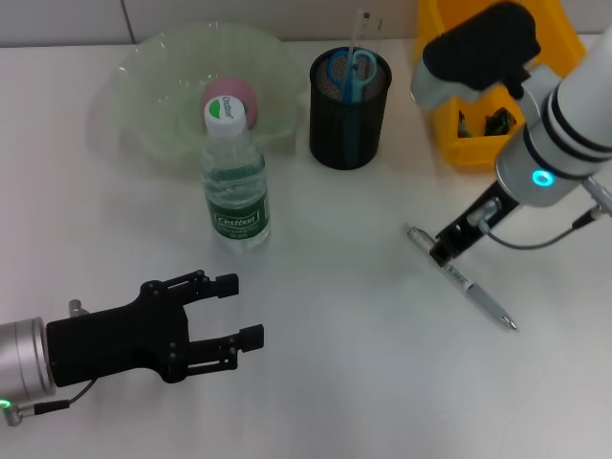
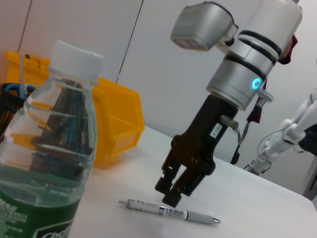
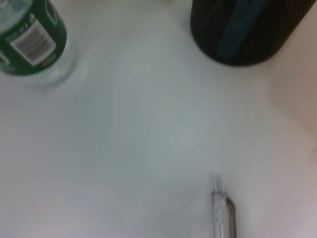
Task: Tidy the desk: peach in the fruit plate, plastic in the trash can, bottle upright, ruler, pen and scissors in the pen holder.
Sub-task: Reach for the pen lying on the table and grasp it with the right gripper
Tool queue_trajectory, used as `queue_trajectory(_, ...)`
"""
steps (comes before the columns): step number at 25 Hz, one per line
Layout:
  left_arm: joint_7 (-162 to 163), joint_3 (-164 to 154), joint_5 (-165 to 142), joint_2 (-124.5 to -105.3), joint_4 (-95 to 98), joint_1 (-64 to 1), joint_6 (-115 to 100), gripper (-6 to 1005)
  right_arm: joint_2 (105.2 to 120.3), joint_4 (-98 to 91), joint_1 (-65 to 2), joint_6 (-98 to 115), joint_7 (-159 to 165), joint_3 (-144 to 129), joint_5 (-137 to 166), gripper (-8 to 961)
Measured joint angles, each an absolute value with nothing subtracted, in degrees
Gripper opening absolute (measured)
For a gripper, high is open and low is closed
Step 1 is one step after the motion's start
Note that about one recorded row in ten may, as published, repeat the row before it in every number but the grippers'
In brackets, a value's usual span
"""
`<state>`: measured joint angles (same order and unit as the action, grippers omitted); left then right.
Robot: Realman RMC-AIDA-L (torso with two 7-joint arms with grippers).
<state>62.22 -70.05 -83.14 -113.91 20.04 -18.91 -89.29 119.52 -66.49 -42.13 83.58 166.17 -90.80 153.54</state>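
left end effector (image 1: 239, 308) spread; right end effector (image 1: 442, 256) lowered, nearly closed

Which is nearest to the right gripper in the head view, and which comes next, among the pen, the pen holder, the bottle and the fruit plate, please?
From the right gripper:
1. Pen, lying on the desk right at its fingertips.
2. Pen holder, behind it, toward the robot's left.
3. Bottle, standing upright further to the left.
4. Fruit plate, farthest, at the back left, holding the peach.

Upright bottle (image 1: 234, 182) before plate (image 1: 143, 86) with peach (image 1: 229, 96), pen holder (image 1: 349, 120) right, pen (image 1: 464, 279) farther right
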Motion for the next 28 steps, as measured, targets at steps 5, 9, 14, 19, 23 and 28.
queue_trajectory(5,62.2,-70.0,-83.1,-114.00,20.0,-19.0,-88.8,819,119.61,-65.9,-41.5,82.8,166.1,-92.8,153.5,376)
queue_trajectory(9,62.2,-70.1,-83.1,-114.06,20.0,-19.0,-88.6,819,119.70,-65.6,-41.1,82.5,166.0,-93.3,153.4,364)
queue_trajectory(14,62.2,-70.1,-83.1,-114.15,20.0,-19.0,-88.5,819,119.71,-65.1,-40.9,82.0,165.8,-93.6,152.8,317)
queue_trajectory(19,62.2,-70.1,-83.1,-114.17,20.0,-19.0,-88.5,819,119.71,-64.4,-40.9,81.7,165.6,-93.7,152.6,254)
queue_trajectory(23,62.2,-70.1,-83.1,-114.17,20.0,-19.0,-88.5,820,119.71,-64.1,-40.9,81.3,165.6,-93.7,152.6,232)
queue_trajectory(28,62.2,-70.1,-83.1,-114.21,20.0,-19.0,-88.5,820,119.71,-64.5,-40.1,80.9,164.9,-93.7,152.6,177)
